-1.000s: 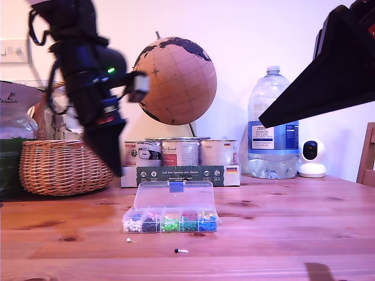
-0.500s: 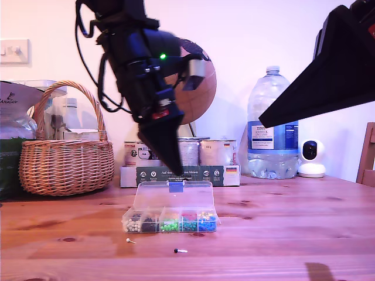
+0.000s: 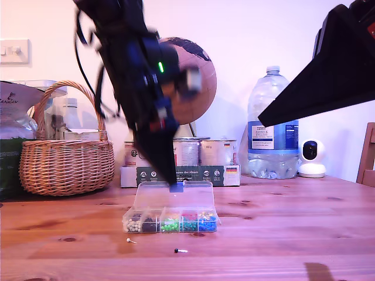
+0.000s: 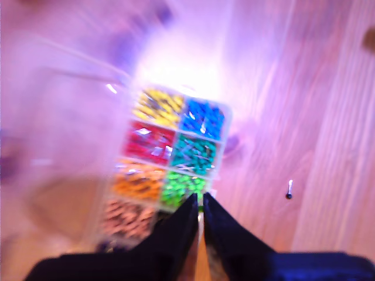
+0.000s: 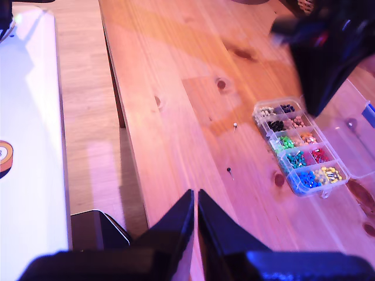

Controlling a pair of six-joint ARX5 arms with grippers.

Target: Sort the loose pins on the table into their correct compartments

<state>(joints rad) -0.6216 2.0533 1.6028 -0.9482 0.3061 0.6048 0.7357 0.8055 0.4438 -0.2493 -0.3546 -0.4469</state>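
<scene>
- Our first gripper [image 3: 170, 175] has swung from the exterior view's left to hang over the far edge of the compartments [image 3: 170, 222]; its jaws are nearly closed, and we cannot tell whether a pin sits between them.
- The white pin [image 3: 129, 240] and black pin [image 3: 177, 250] lie loose on the table [image 3: 281, 234], near side of the box.
- Our second gripper [image 5: 195, 202] is narrow and empty, well apart.
- The globe [image 3: 196, 79], tins [image 3: 202, 152], basket [image 3: 64, 164] and bottle [image 3: 272, 126] stand far back, out of the way.

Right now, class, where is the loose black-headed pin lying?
In the exterior view the black-headed pin lies on the bare table, in front of the clear compartment box and to the right of the white-headed pin.
</scene>
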